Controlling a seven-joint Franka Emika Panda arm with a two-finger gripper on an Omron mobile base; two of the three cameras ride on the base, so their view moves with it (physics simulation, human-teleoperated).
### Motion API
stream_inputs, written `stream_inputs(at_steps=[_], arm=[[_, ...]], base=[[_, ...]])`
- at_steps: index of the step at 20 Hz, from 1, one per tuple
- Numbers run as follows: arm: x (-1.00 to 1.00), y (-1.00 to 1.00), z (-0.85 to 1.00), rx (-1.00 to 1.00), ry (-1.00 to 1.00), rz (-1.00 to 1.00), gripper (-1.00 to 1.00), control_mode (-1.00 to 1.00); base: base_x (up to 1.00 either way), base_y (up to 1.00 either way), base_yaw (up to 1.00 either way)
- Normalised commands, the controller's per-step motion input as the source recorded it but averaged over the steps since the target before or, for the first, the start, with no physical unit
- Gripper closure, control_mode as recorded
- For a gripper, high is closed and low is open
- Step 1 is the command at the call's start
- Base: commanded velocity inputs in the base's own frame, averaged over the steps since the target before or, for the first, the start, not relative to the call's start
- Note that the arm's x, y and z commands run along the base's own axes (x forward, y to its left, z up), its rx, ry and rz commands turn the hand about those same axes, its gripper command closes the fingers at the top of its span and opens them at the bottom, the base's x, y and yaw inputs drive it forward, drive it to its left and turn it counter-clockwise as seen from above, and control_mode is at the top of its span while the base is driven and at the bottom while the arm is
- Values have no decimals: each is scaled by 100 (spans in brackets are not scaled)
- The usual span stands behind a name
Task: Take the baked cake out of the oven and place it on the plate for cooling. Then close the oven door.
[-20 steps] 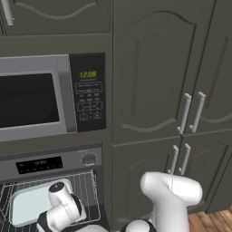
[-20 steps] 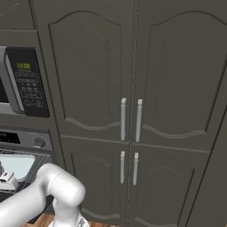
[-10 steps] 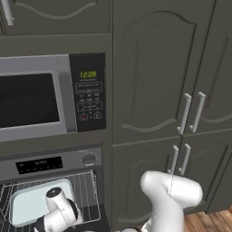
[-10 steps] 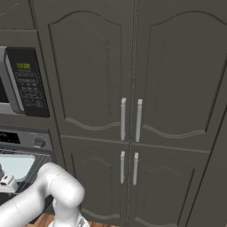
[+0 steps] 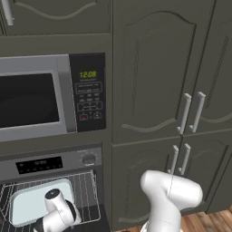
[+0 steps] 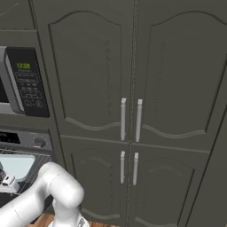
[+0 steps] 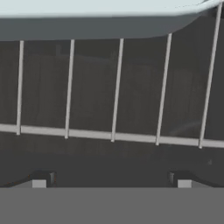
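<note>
Two dark fingertips (image 7: pixel 38 180) spread wide, gripping nothing; flat pale whitish-blue tray (image 7: pixel 105 17) lies across frame top, beyond wire rack (image 7: pixel 116 135).

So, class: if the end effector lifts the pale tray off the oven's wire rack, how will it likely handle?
The pale tray looks like a flat slab with a raised rim, so probably stiff and unlikely to roll. Gripped at one edge, its width might make it tilt. On the thin wires of the rack, it may slide easily.

Pale tray (image 5: pixel 31 204) flat on rack; oven (image 5: pixel 54 164) open.
</note>
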Motion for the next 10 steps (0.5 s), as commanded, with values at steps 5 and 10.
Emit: stream_inputs(at_steps=[5, 10], arm=[[2, 19, -27, 0, 0, -3, -100, -100], [18, 7, -23, 0, 0, -2, -100, -100]], base=[[0, 0, 0], [0, 0, 0]])
